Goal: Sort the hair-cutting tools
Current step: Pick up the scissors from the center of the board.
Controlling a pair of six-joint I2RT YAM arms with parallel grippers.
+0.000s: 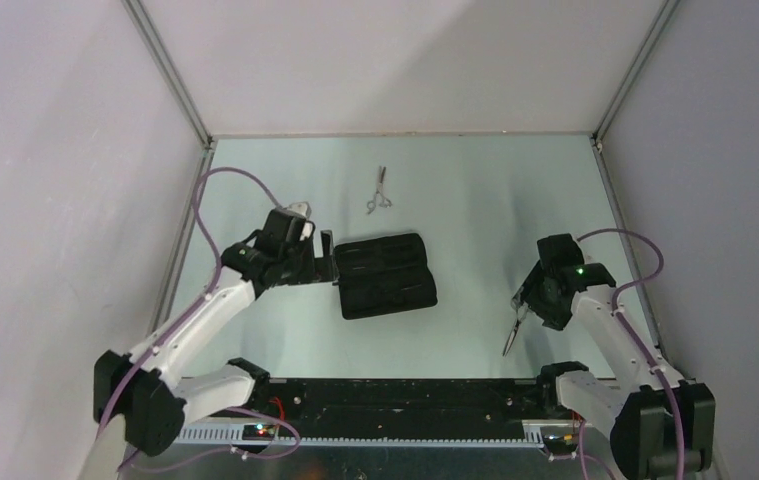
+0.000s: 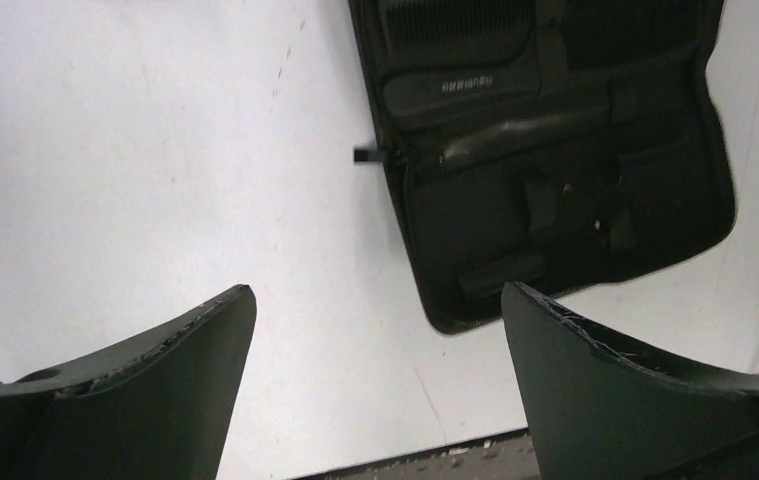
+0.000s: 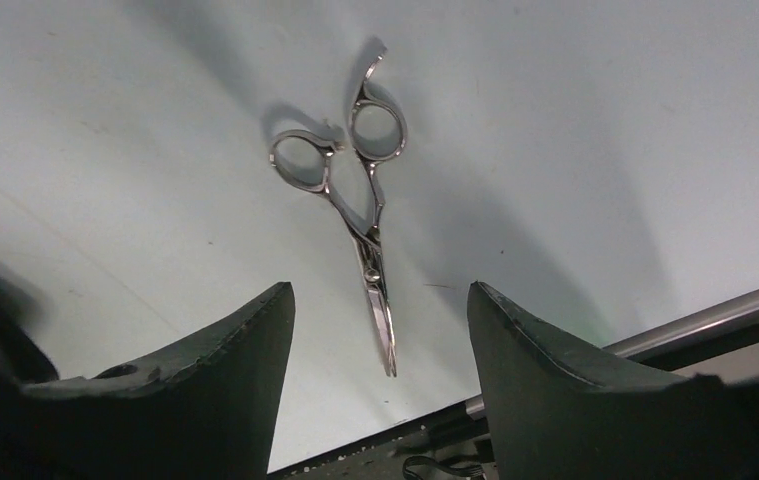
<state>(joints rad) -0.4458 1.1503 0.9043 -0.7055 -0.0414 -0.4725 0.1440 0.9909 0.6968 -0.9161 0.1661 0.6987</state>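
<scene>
One pair of silver scissors [image 1: 380,190] lies at the far middle of the table. A second pair of scissors [image 3: 365,215] lies flat on the table near the front edge, rings away from my right gripper [image 3: 380,290], which is open with the blade tip between its fingers, untouched. In the top view these scissors [image 1: 513,335] lie just below the right gripper [image 1: 527,300]. My left gripper [image 2: 377,290] is open and empty over bare table beside the left edge of the open black case [image 2: 555,150]. A toothed black comb [image 2: 455,22] shows in the case's upper pocket.
The black case [image 1: 387,275] lies open in the middle of the table, with the left gripper [image 1: 329,262] at its left side. A black rail [image 1: 405,395] runs along the front edge between the arm bases. White walls enclose the table on three sides.
</scene>
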